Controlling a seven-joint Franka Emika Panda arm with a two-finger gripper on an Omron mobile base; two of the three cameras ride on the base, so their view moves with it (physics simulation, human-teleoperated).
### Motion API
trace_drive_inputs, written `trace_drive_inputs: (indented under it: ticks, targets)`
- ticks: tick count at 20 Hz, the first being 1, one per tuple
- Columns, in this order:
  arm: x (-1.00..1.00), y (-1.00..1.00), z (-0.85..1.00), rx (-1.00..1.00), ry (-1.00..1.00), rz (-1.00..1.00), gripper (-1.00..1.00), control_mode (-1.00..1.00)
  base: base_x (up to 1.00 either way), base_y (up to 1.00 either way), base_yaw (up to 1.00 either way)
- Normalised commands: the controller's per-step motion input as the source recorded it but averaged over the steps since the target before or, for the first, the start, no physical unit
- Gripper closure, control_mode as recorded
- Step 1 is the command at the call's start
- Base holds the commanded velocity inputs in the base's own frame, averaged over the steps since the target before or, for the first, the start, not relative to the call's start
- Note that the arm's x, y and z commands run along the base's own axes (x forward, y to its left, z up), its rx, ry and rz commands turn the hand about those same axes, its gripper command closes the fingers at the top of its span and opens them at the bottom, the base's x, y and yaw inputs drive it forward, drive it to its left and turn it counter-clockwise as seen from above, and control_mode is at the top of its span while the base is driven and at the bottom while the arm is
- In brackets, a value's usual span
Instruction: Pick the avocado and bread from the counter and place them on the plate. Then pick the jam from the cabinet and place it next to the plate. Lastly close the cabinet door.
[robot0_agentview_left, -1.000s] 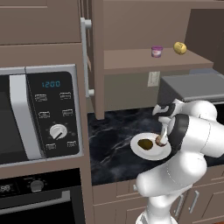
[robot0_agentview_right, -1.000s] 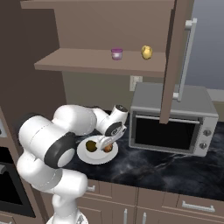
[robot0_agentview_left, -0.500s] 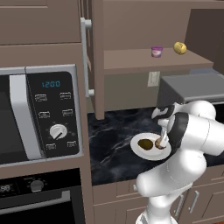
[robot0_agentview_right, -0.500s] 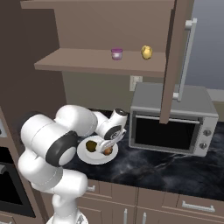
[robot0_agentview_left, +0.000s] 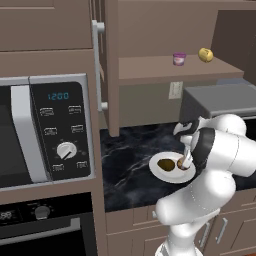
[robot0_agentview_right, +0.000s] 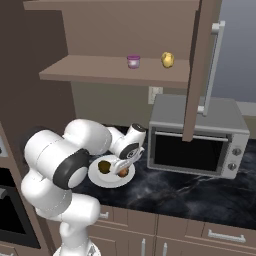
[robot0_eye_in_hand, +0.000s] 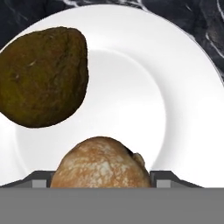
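The white plate (robot0_eye_in_hand: 175, 100) lies on the black counter (robot0_agentview_left: 125, 165), and the dark olive avocado (robot0_eye_in_hand: 41, 76) rests on its left half. My gripper (robot0_eye_in_hand: 105, 178) is low over the plate's right side, shut on the orange-brown bread (robot0_eye_in_hand: 100, 164), which sits at or just above the plate surface. From the base cameras the avocado (robot0_agentview_left: 166, 163) (robot0_agentview_right: 104, 166) and the bread (robot0_agentview_left: 183, 163) (robot0_agentview_right: 123, 172) show side by side on the plate (robot0_agentview_left: 156, 171) (robot0_agentview_right: 107, 182). The pink jam (robot0_agentview_left: 179, 59) (robot0_agentview_right: 133, 61) stands on the cabinet shelf. The cabinet door (robot0_agentview_left: 111, 65) (robot0_agentview_right: 199, 70) is swung open.
A yellow ball (robot0_agentview_left: 205, 54) (robot0_agentview_right: 168, 59) sits on the shelf beside the jam. A grey oven (robot0_agentview_right: 195, 135) stands on the counter right of the plate, under the open door. A large microwave (robot0_agentview_left: 45, 130) fills the wall to the left.
My gripper has sunk a little closer to the plate with the bread still in it. The avocado, jam and door have not moved.
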Motion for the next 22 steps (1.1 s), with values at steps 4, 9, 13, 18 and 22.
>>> trace_drive_inputs:
  ticks: [4,9,13,18,22]
  targets:
    - [-0.02,0.0,0.08,0.0,0.0,-0.01,-1.0,-1.0,0.0,0.0,0.0]
    - [-0.2,0.0,0.74,0.01,0.0,-0.15,-1.0,-1.0,0.0,0.0,0.0]
    - [-0.41,0.14,0.73,0.0,0.0,-0.14,-1.0,-1.0,0.0,0.0,0.0]
    - [-0.57,0.03,0.89,-0.01,0.04,-0.2,-1.0,-1.0,0.0,0.0,0.0]
    - [-0.62,0.0,0.72,0.0,0.01,-0.27,-1.0,-1.0,0.0,0.0,0.0]
